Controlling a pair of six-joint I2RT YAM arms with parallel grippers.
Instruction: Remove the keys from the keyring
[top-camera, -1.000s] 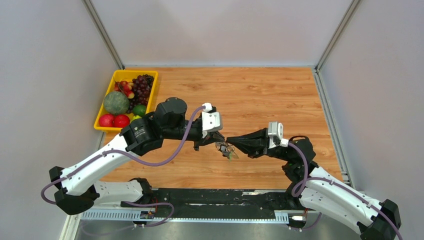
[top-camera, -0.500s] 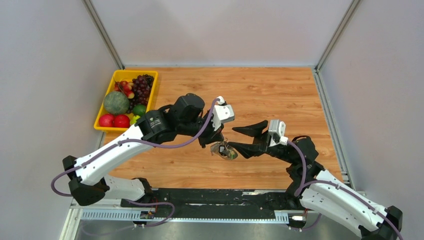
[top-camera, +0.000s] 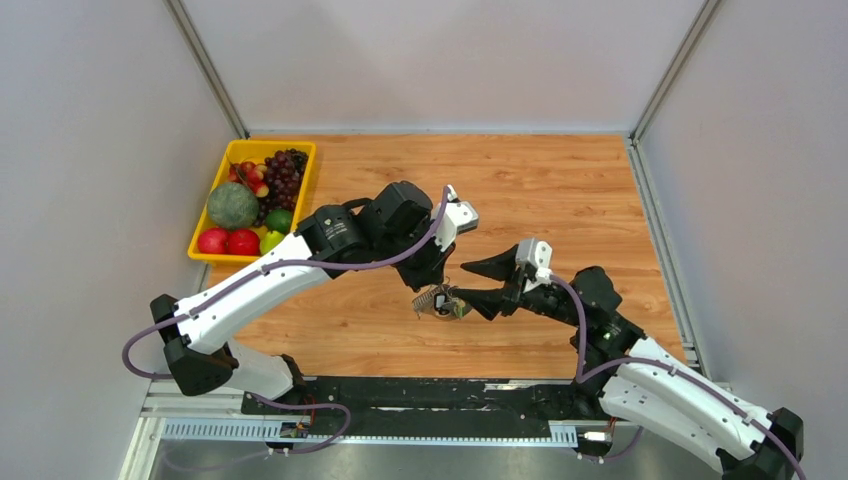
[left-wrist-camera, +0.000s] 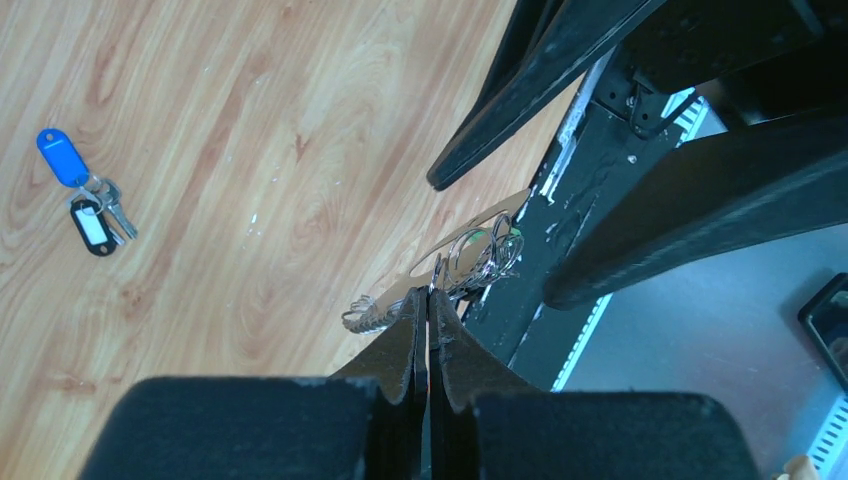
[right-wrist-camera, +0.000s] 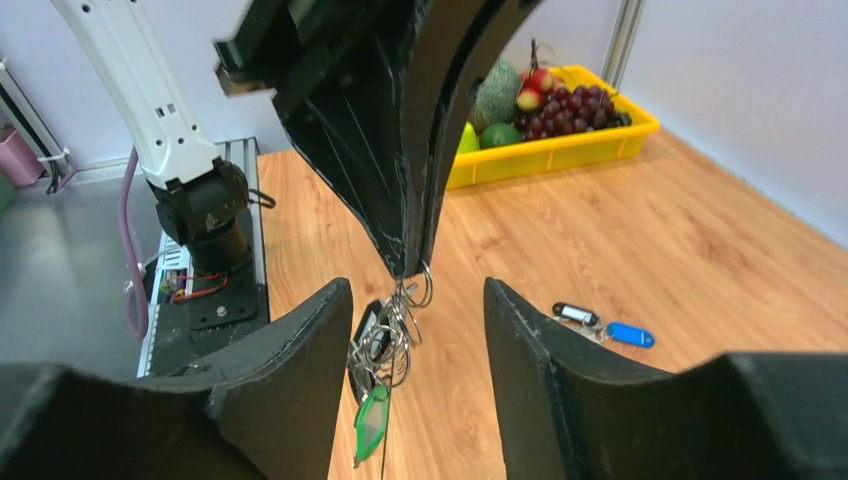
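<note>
While my left pincer (left-wrist-camera: 428, 300) pressed shut on the single keyring (left-wrist-camera: 478, 255) in mid-air, my right pincer (right-wrist-camera: 415, 290) gaped wide, one finger either side of it; two keys (left-wrist-camera: 93, 226), one blue-tagged, one black-and-white, lay together on the wooden table (left-wrist-camera: 250, 120).

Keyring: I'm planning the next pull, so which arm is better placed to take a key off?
Right. The left claw is shut on the keyring, holding it up; the right claw is open, straddling the hanging keys.
</note>
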